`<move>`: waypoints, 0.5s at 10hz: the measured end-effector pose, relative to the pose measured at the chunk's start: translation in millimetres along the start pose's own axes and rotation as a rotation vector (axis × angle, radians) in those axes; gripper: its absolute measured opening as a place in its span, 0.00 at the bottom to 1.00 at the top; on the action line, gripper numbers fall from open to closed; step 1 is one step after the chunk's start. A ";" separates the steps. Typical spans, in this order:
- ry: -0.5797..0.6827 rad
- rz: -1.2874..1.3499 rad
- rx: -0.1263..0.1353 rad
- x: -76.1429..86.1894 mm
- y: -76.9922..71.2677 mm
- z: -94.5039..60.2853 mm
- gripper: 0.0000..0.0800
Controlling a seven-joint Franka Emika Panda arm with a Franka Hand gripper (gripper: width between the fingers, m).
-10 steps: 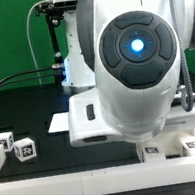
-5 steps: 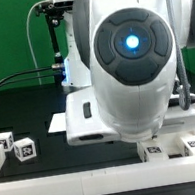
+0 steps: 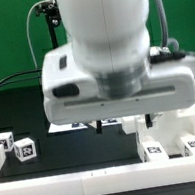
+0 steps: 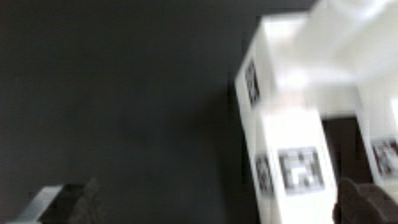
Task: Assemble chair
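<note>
Now, near the table's (image 3: 21, 107) front edge on the exterior view's left sit two small chair blocks (image 3: 3, 141), each labelled only with a black-and-white square tag (image 3: 27, 151). At the centre the gripper (image 3: 120, 122) hangs over the marker board (image 3: 77, 123); its fingers (image 4: 59, 205) are spread wide. Rightward, larger chair pieces (image 3: 170, 133) stand by the front edge, their tags blurred in the wrist view.
</note>
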State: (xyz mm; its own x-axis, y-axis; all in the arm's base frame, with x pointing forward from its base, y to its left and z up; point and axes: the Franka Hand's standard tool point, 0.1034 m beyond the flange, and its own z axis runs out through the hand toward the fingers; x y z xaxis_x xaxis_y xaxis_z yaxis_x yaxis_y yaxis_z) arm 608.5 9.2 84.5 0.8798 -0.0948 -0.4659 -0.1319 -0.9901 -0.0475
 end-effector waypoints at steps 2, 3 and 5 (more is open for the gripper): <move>0.099 0.016 0.023 -29.3 5.5 -19.8 0.81; 0.175 0.026 0.034 -41.6 5.6 -28.6 0.81; 0.321 0.053 0.056 -80.8 -2.3 -31.4 0.81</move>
State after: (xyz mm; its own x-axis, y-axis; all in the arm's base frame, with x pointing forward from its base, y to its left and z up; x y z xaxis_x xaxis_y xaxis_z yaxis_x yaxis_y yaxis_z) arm 552.1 15.9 150.0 0.9689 -0.1826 -0.1672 -0.1984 -0.9766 -0.0831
